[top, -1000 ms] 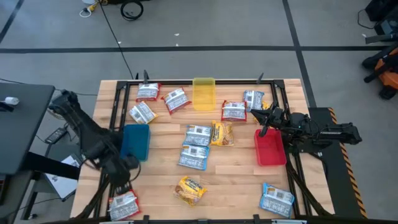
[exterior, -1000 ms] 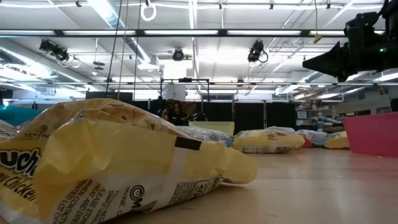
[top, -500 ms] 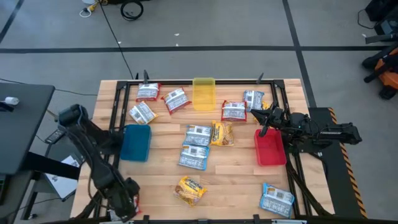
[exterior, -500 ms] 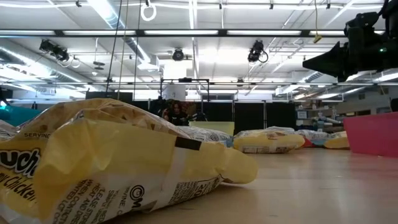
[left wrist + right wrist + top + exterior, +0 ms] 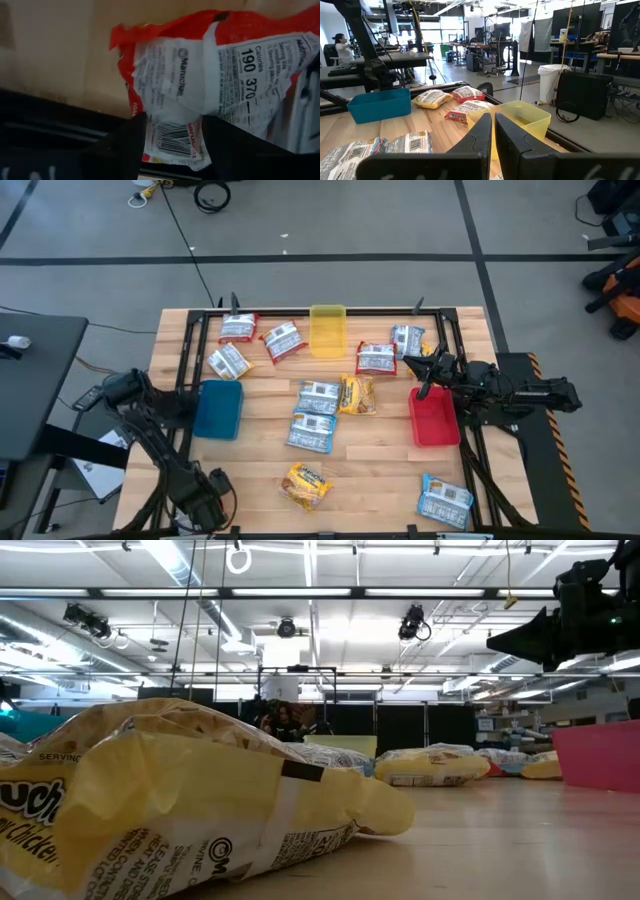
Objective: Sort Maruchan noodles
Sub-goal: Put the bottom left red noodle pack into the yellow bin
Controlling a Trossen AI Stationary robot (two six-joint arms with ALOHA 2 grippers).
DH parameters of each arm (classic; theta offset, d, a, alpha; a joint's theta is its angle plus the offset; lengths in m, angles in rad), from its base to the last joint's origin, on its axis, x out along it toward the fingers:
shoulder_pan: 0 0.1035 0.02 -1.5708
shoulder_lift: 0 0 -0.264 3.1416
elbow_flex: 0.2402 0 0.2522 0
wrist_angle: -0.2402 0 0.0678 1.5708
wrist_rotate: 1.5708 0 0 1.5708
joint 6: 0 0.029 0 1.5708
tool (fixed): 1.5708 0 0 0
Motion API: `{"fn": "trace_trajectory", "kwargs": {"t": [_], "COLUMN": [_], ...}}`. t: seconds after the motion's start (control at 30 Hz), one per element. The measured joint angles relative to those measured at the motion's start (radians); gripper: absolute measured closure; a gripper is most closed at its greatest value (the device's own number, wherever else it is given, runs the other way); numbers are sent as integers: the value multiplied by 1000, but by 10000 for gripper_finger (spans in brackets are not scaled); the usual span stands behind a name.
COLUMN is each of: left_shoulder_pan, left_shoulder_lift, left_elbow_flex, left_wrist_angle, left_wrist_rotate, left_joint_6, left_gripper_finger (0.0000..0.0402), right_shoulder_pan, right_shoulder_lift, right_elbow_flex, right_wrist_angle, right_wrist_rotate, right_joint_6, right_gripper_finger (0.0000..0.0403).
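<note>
While between left gripper (image 5: pixel 172 145) fingers: red packet (image 5: pixel 210 75).

The table (image 5: pixel 380 460) is pale planked wood with a smooth matt finish, the ramen packets (image 5: pixel 318 394) are crinkly glossy plastic film, the red one (image 5: pixel 210 75) creased and shiny, and the blue bin (image 5: pixel 218 408), yellow bin (image 5: pixel 327 330) and red bin (image 5: pixel 433 418) are smooth plastic.

Two dark jointed arms (image 5: pixel 150 430), each ending in black two-fingered claws
</note>
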Motion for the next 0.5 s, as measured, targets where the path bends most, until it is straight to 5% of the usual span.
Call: {"fn": "trace_trajectory", "kwargs": {"t": [0.17, 0.4, 0.5], "left_shoulder_pan": [1, 6, 6], "left_shoulder_lift": [14, 2, -20], "left_elbow_flex": [-1, -4, -7], "left_wrist_angle": [28, 31, 31], "left_wrist_rotate": [4, -21, -53], "left_joint_6": [101, 99, 70], "left_gripper_finger": [227, 369, 390], "right_shoulder_pan": [-1, -1, 0], "right_shoulder_lift": [0, 0, 0], "right_elbow_flex": [0, 0, 0], "right_wrist_angle": [40, 385, 492], "right_wrist_rotate": [4, -18, 7], "right_joint_6": [9, 243, 289], "right_gripper_finger": [374, 374, 374]}}
